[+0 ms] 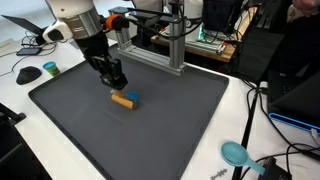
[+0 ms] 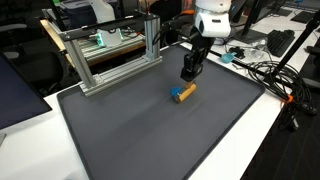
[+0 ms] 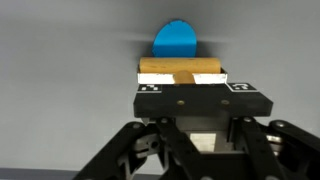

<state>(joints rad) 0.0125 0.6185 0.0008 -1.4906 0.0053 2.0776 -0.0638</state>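
Looking across the white table [image 1: 15, 98], we saw the dark grey mat [image 1: 160, 125] covering most of it, big and flat. And at its far edge stood the metal frame [image 1: 176, 45], upright in both exterior views. Over the mat hung the arm, its gripper [image 1: 116, 82] pointing down near the middle. It held the wooden block [image 1: 121, 99]. How wide the jaws stood we could not tell: the wrist view showed only the dark finger housing low in the picture. The block [image 3: 180, 66] was up above the mat, seen crosswise from the wrist. Right against it was a blue piece [image 1: 133, 99], which sat just beyond the block in the wrist view. Off the mat, near a table corner, a small teal tool [image 1: 235, 153] lay well apart from all this.
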